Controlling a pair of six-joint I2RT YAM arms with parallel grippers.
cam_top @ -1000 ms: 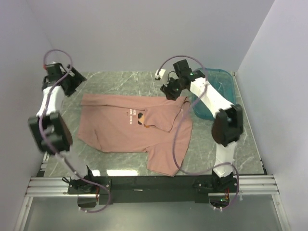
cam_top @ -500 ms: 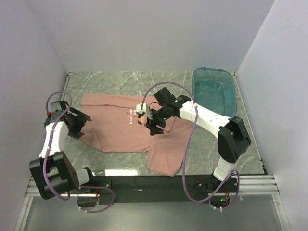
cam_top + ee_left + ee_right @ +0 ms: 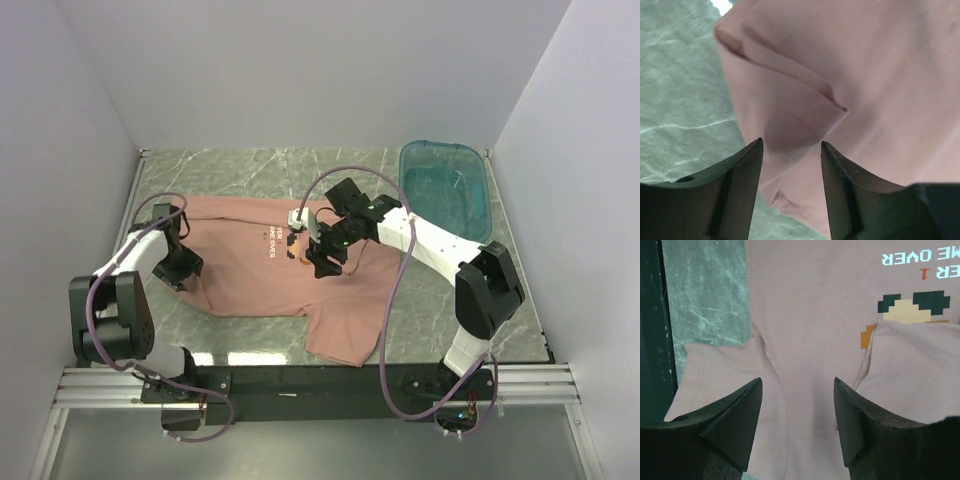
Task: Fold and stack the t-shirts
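Observation:
A salmon-pink t-shirt (image 3: 250,275) lies spread on the marble table, its right side folded over toward the chest print (image 3: 285,243). My left gripper (image 3: 190,270) is down at the shirt's left edge. In the left wrist view its jaws (image 3: 791,150) stand apart just above creased pink cloth (image 3: 880,75), pinching nothing. My right gripper (image 3: 318,262) hovers over the middle of the shirt beside the print. In the right wrist view it is open (image 3: 797,385) above flat cloth (image 3: 810,300), with the pixel print (image 3: 912,305) and the folded flap (image 3: 920,365) ahead.
A translucent teal tub (image 3: 447,190) stands at the back right corner of the table. Bare marble (image 3: 450,290) shows to the right of the shirt and along the back. The black front rail (image 3: 650,340) runs close to the shirt's lower sleeve.
The left arm swung from the far back left down to the shirt's left edge. The right arm came from beside the tub to the shirt's middle and has barely moved since.

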